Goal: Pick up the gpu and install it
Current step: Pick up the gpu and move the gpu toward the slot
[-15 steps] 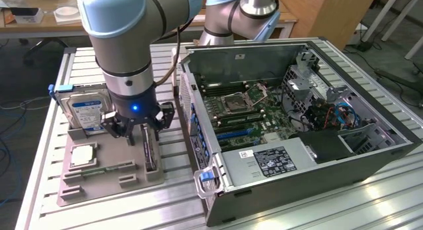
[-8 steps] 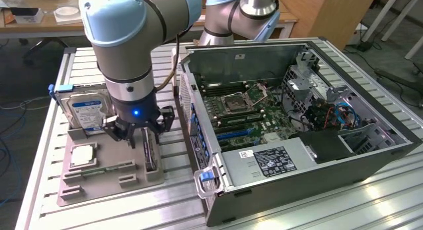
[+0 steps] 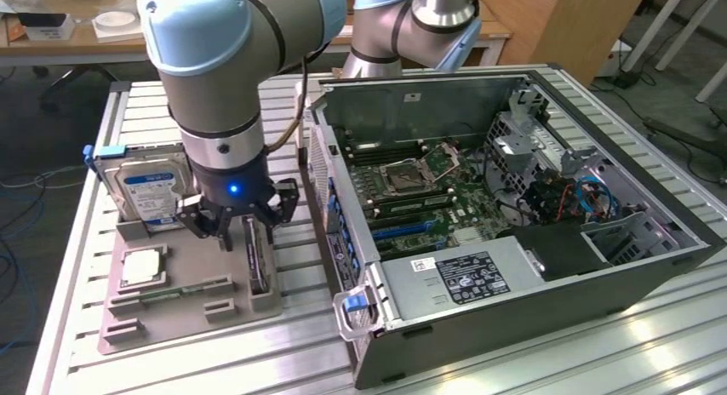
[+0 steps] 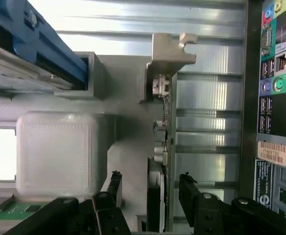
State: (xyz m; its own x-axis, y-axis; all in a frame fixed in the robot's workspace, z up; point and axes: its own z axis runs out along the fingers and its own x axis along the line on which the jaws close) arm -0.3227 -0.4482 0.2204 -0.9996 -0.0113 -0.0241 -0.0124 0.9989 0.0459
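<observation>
The gripper point(image 3: 244, 233) hangs low over a grey holder tray point(image 3: 170, 320) on the slatted metal counter point(image 3: 591, 361), toward the exterior view's left. Its jaws are spread wide and hold nothing. In the wrist view the gripper point(image 4: 150, 188) has one dark finger point(image 4: 114, 183) on each side of the graphics card point(image 4: 158, 152), with a gap showing between each finger and the card. The graphics card point(image 3: 258, 263) stands on its long edge in a slot of the tray, at the tray's edge nearest the computer case point(image 3: 546, 306). In the wrist view it appears edge-on as a thin dark strip, with its silver end bracket point(image 4: 169, 51) at the end far from the fingers. A hard drive point(image 3: 148, 189) with a blue-and-white label stands upright in the same tray, behind the gripper as the exterior view sees it. A square processor chip point(image 3: 142, 266) lies flat on the tray, and a narrow green memory stick point(image 3: 170, 290) lies just beside the chip, toward the camera. The computer case lies on its side at the exterior view's right with its side panel off. This exposes the green main board point(image 3: 420, 191) and a power supply point(image 3: 466, 276) with a white label. In the wrist view, the case's rear panel with coloured ports point(image 4: 275, 93) is just beside the tray, across a strip of bare counter point(image 4: 206, 88).
</observation>
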